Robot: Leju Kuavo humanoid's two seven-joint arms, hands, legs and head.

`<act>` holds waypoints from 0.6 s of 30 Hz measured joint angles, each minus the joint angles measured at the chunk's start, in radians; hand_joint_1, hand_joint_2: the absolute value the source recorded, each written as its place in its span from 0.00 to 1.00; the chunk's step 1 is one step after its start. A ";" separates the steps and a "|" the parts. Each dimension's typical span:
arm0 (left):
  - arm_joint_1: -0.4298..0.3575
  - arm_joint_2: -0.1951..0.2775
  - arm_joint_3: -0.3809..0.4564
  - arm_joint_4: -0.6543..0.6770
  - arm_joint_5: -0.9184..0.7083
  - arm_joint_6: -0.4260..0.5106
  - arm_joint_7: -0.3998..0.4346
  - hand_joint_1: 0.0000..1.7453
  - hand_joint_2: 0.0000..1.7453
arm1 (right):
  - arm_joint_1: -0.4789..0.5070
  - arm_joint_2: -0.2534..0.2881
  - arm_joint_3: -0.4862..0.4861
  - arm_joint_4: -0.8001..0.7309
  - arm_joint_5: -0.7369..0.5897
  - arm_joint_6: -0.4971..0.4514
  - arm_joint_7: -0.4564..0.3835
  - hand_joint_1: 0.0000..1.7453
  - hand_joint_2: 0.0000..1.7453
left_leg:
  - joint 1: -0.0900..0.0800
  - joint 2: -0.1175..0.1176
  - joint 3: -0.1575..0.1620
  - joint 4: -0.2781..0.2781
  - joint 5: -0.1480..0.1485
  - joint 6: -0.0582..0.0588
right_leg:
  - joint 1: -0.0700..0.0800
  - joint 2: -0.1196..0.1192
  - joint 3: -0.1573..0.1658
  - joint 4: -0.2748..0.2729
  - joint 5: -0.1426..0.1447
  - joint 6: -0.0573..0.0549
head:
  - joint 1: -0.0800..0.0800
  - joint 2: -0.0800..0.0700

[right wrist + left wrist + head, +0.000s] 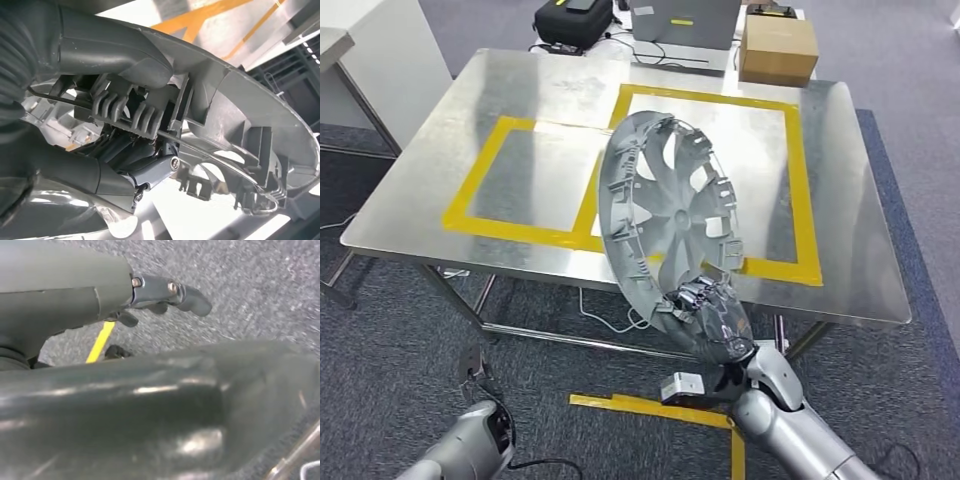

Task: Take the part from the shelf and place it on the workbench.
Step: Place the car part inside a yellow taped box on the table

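Right hand grips wheel cover; apparently above workbench

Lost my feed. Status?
Right hand grips wheel cover, tilted above workbench. Left hand low, holds nothing. Yellow-taped area under it bare.

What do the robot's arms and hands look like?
Both arms are smooth, rounded silver tubes. The right hand has dark grey fingers with shiny metal parts. The left hand has a grey cover, dark fingers and small silver screws. A thin black cable runs by the left arm.
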 joint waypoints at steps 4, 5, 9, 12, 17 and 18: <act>0.002 -0.002 0.000 0.000 -0.002 -0.008 0.006 0.00 0.00 | -0.023 0.000 -0.035 0.092 -0.014 0.020 0.004 1.00 1.00 | 0.000 -0.003 0.022 0.000 -0.021 0.005 | -0.002 -0.001 -0.142 0.177 -0.005 0.007 | 0.002 0.000; 0.003 -0.003 0.000 0.000 -0.003 -0.008 0.009 0.00 0.00 | -0.031 0.000 -0.045 0.121 -0.013 0.028 0.002 1.00 1.00 | 0.000 -0.004 0.034 0.000 -0.029 0.004 | -0.002 -0.002 -0.136 0.136 0.040 0.005 | 0.002 0.000; -0.001 -0.007 0.000 0.000 -0.006 -0.002 0.013 0.00 0.00 | -0.064 0.000 -0.078 0.220 -0.010 0.047 -0.002 1.00 1.00 | -0.004 -0.008 0.065 -0.001 -0.057 -0.010 | 0.003 -0.005 -0.042 -0.082 0.146 -0.006 | 0.002 0.000; -0.003 -0.010 0.000 0.000 -0.008 0.001 0.013 0.00 0.00 | -0.084 0.000 -0.096 0.276 -0.005 0.051 0.001 1.00 1.00 | -0.004 -0.007 0.069 -0.004 -0.066 -0.025 | 0.004 -0.002 -0.023 -0.100 0.125 -0.024 | 0.002 0.000; -0.005 -0.011 0.000 0.000 -0.010 0.001 0.012 0.00 0.00 | -0.106 0.002 -0.117 0.339 0.003 0.053 0.001 1.00 1.00 | 0.000 0.001 -0.055 0.235 -0.155 -0.049 | -0.002 -0.003 0.014 -0.109 0.101 -0.047 | -0.001 0.000; -0.003 -0.011 0.000 0.000 -0.010 0.001 0.012 0.00 0.00 | -0.106 0.002 -0.117 0.348 0.004 0.053 0.000 1.00 1.00 | 0.001 0.001 -0.091 0.285 -0.159 -0.050 | -0.002 -0.002 0.022 -0.109 0.095 -0.047 | -0.001 0.000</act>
